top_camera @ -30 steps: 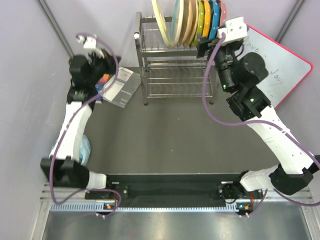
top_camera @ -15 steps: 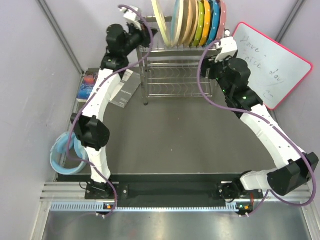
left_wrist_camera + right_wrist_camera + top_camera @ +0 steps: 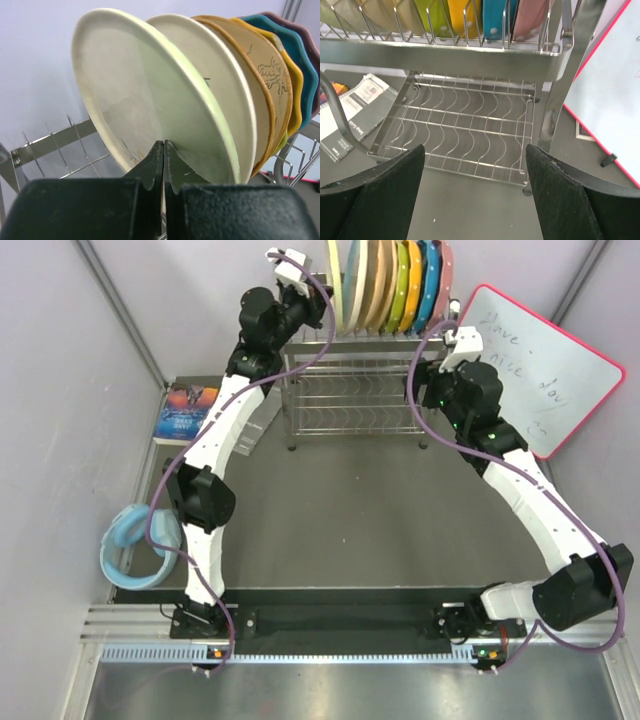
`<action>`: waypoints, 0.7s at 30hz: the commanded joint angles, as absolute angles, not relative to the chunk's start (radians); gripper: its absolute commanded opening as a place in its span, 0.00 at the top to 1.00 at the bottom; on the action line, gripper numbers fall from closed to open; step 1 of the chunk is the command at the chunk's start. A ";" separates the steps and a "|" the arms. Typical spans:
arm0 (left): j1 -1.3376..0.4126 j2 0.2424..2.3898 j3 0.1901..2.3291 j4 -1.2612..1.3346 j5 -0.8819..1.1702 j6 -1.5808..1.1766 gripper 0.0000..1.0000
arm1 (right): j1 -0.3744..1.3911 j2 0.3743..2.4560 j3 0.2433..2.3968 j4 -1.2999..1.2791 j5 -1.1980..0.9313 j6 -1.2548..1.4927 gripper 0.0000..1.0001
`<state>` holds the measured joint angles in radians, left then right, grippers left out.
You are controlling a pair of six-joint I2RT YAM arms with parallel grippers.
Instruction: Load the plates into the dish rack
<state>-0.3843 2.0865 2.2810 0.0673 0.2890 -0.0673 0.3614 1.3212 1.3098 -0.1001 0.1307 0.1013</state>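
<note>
Plates stand upright in the top tier of the dish rack at the far edge of the table. The left gripper is at their left end and the right gripper is by the rack's right end. From the left wrist, the fingers press together, empty, just before the nearest pale plate. From the right wrist, the fingers are spread wide before the rack's lower tier.
</note>
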 commanded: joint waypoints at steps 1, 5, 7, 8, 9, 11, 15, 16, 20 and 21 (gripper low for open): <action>-0.449 2.100 2.344 0.193 0.318 -0.040 1.00 | 0.345 1.312 1.312 -0.055 0.104 0.135 0.18; -0.466 2.123 2.365 0.212 0.302 -0.038 1.00 | 0.337 1.308 1.304 -0.051 0.101 0.137 0.18; -0.469 2.128 2.378 0.216 0.295 -0.040 1.00 | 0.336 1.310 1.302 -0.049 0.095 0.135 0.18; -0.469 2.128 2.378 0.215 0.285 -0.040 1.00 | 0.334 1.310 1.302 -0.051 0.097 0.138 0.18; -0.469 2.126 2.376 0.215 0.282 -0.038 1.00 | 0.333 1.309 1.301 -0.048 0.097 0.140 0.18; -0.469 2.114 2.362 0.212 0.262 -0.034 1.00 | 0.331 1.305 1.299 -0.049 0.094 0.141 0.18; -0.469 2.095 2.353 0.207 0.239 -0.017 1.00 | 0.328 1.295 1.289 -0.049 0.089 0.138 0.18; -0.469 2.086 2.347 0.203 0.233 -0.009 0.99 | 0.325 1.292 1.287 -0.051 0.086 0.137 0.17; -0.465 1.956 2.243 0.173 0.103 0.148 0.30 | 0.324 1.272 1.285 -0.052 0.078 0.126 0.01; -0.460 1.918 2.203 0.164 0.051 0.193 0.01 | 0.325 1.258 1.284 -0.046 0.074 0.115 0.01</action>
